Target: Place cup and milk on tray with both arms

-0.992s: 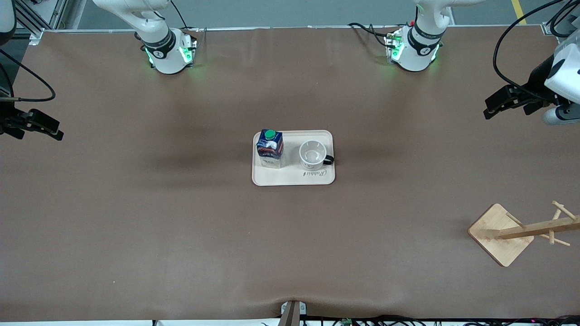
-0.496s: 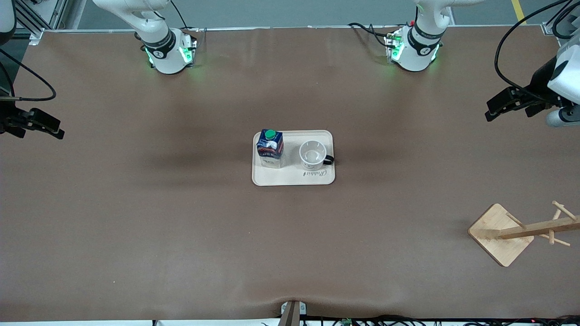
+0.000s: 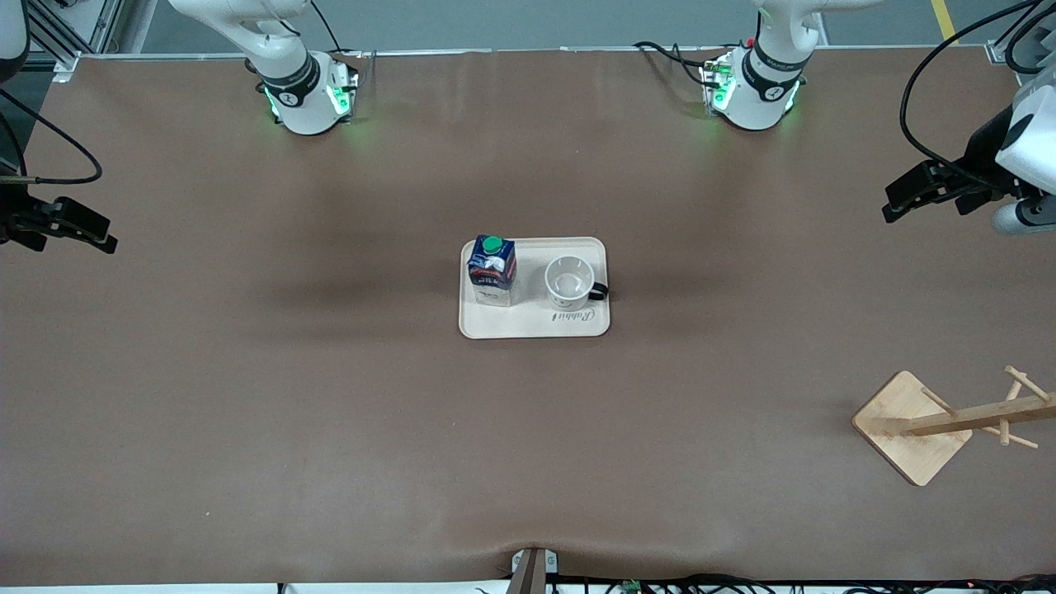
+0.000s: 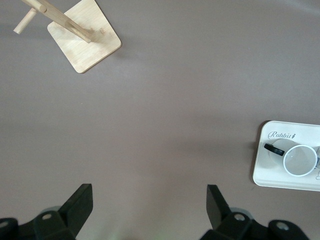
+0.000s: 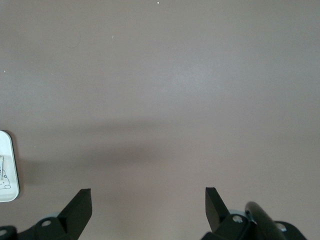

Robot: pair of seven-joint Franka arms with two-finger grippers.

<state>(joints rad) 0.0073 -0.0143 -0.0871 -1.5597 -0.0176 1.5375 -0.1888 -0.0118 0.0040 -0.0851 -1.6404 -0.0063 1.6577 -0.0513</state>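
Observation:
The cream tray (image 3: 528,325) lies at the table's middle. The dark-blue milk carton (image 3: 492,271) with a green cap stands upright on it, toward the right arm's end. The white cup (image 3: 569,284) stands upright on the tray beside the carton, black handle toward the left arm's end. In the left wrist view the cup (image 4: 300,160) and tray (image 4: 267,172) show. In the right wrist view only the tray's corner (image 5: 7,175) shows. My left gripper (image 3: 899,199) is open and empty, high over the table's left-arm end. My right gripper (image 3: 95,233) is open and empty over the right-arm end.
A wooden mug rack with a square base (image 3: 907,429) stands near the front camera at the left arm's end; it also shows in the left wrist view (image 4: 85,37). The two arm bases (image 3: 309,95) (image 3: 755,91) stand along the table's edge farthest from the front camera.
My left gripper has barely moved. My right gripper has barely moved. Cup, milk and tray have not moved.

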